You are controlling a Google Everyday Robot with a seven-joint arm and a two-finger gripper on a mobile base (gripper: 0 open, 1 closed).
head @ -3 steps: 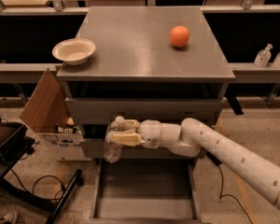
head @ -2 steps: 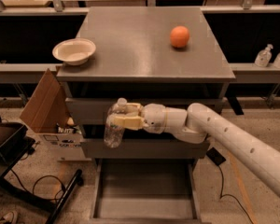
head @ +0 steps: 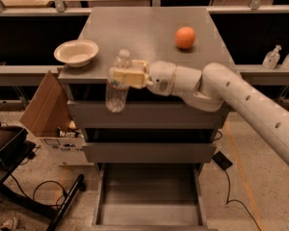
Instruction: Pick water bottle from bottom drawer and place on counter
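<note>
- We are seeing the hand (head: 119, 76) clenching around the bottle (head: 115, 96), with its pale fingers (head: 127, 77) pressing on the middle of it.
- The hand is hanging just in front of the tabletop's (head: 144, 28) front edge, near its front-left corner.
- The bottle is standing nearly upright in the grip, off every surface. Its white cap is showing against the tabletop's grey surface, and its lower half is hanging before the face of the top drawer.
- The arm (head: 241, 100) is reaching in from the right, crossing in front of the tabletop's front-right corner.
- The bottom drawer (head: 149, 196) is standing pulled out below, and we are looking at its plain grey floor with nothing lying on it.
- The two upper drawers (head: 149, 134) are sitting shut above it.
- An orange (head: 185, 37) is resting on the tabletop toward the right edge, well apart from the hand.
- A white bowl (head: 76, 53) is sitting at the tabletop's left edge, near the front-left corner and near the bottle, but not touching it.
- An open cardboard box (head: 44, 105) is standing on the floor to the left of the cabinet.
- Two clear pump dispensers (head: 272, 57) are standing on the bench at the far right.
- A dark cable (head: 43, 189) is lying on the floor at the lower left.
</note>
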